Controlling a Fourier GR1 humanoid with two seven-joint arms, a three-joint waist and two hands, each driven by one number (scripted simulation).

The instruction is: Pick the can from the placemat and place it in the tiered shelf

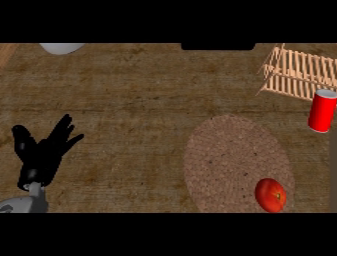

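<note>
Can [323, 111] stands near-upright far right beside shelf [304, 75], off placemat [230, 155]. Left hand [44, 150] well apart, fingers spread, empty. Right hand unseen.

Only the left hand [44, 152] is in frame: plain black all over, slim tapered fingers [62, 127], stubbier thumb [23, 140]. Surface detail too dark to make out. Short light-grey collar [32, 186] at the wrist, then a smooth rounded grey forearm [19, 205], mostly cut off by the edge.

The counter [127, 95] bears a round woven placemat [226, 150] and a slatted tiered shelf [311, 74].
</note>
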